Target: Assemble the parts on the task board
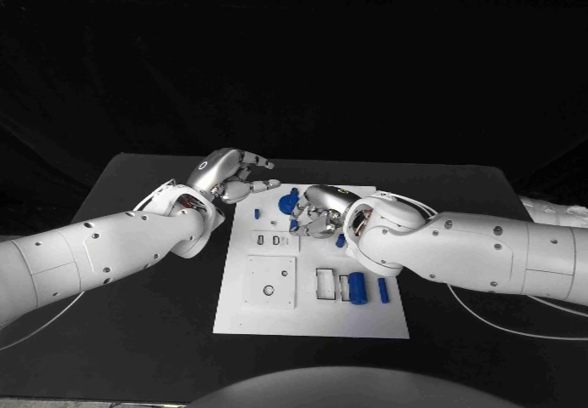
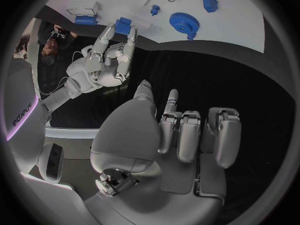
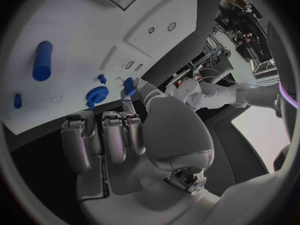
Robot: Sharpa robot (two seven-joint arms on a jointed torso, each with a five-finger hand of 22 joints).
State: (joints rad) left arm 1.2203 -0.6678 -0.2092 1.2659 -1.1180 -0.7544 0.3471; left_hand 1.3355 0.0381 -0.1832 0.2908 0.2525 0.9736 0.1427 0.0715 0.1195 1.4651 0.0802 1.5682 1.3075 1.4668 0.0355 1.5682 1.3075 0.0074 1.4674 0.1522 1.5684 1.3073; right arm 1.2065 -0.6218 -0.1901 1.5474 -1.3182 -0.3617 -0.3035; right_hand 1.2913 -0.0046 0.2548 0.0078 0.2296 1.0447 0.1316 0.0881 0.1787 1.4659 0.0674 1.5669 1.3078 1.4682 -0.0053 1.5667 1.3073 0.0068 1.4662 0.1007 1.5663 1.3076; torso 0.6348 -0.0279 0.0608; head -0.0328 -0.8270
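The white task board (image 1: 263, 316) lies in the middle of the black table. My right hand (image 1: 321, 211) hovers over the board's far part and pinches a small blue part (image 1: 300, 225), also seen as the blue part (image 3: 129, 85) and the blue part (image 2: 123, 24). A blue gear (image 1: 289, 202) lies on the board just beside that hand. My left hand (image 1: 233, 177) hangs above the board's far left corner, its fingers (image 2: 187, 135) curled in with nothing in them.
A blue cylinder (image 1: 358, 287) and a blue bar (image 1: 383, 291) lie at the board's near right, beside a rectangular recess (image 1: 326, 284). A small blue piece (image 1: 341, 240) lies near my right wrist. Black table surrounds the board.
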